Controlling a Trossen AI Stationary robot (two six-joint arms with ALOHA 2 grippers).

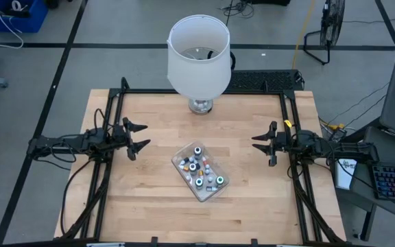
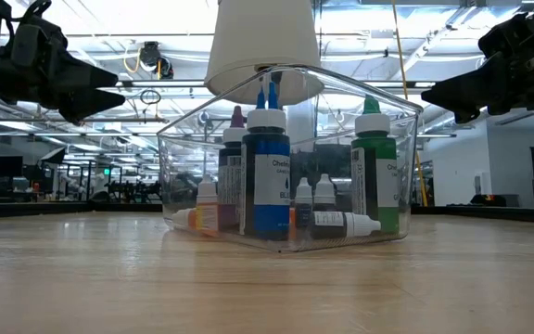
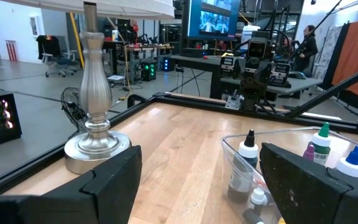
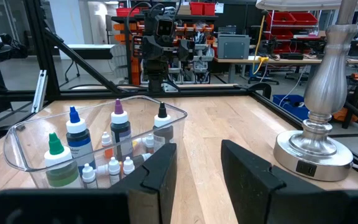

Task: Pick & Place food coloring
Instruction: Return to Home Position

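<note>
The food coloring bottles (image 1: 199, 170) sit in a clear plastic tray (image 1: 177, 159) at the table's middle. Tall blue (image 2: 267, 181) and green (image 2: 375, 176) bottles stand on their bases. Tiny white-capped droppers (image 2: 325, 199) stand or lie between them on the tray floor. My left gripper (image 1: 147, 135) hovers open to the tray's left. My right gripper (image 1: 255, 142) hovers open to its right. Both point at the tray and are above the table. In the left wrist view my fingers (image 3: 114, 180) are spread wide, with the tray (image 3: 278, 140) ahead. In the right wrist view the tray (image 4: 17, 146) lies ahead of my gripper (image 4: 197, 165).
A lamp with a big white shade (image 1: 197, 55) stands on a silver base (image 1: 200, 106) near the far edge, behind the tray. A black frame (image 1: 115, 103) rims the table's left, right and far sides. Bare wood (image 1: 149, 199) lies near the tray's front.
</note>
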